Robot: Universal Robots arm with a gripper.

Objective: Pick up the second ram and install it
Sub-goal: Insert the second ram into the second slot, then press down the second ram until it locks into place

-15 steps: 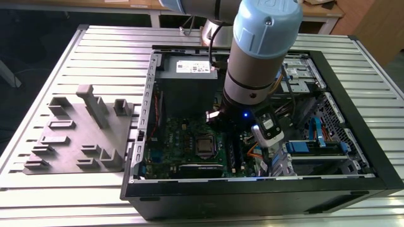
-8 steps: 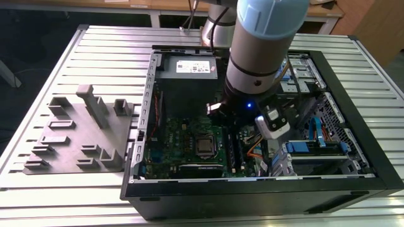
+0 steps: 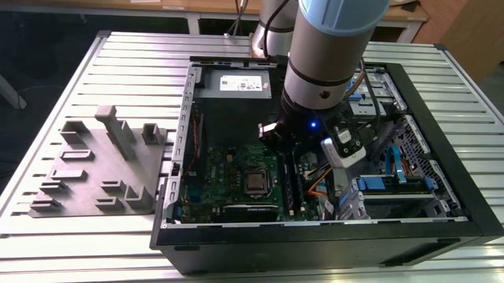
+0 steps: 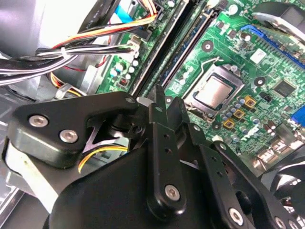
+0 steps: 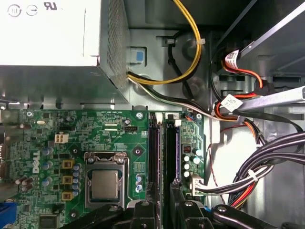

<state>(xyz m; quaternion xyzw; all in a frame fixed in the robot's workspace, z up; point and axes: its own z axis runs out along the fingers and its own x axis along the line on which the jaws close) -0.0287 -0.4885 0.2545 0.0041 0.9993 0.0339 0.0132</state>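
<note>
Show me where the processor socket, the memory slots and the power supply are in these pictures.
processor socket (image 5: 105, 183), first wrist view, on its metal lid.
memory slots (image 5: 164, 152), first wrist view, between the two rows.
power supply (image 3: 236, 84), exterior view, on its label.

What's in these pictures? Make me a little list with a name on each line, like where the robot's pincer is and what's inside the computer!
Place: open computer case on a slatted metal table
Pincer: pincer down inside the case, by the long black memory slots
Pincer holding something: cannot tell
Beside the slots: processor socket on the green motherboard
Also inside: power supply, bundled cables
Outside the case: grey parts holder, on the exterior view's left
</note>
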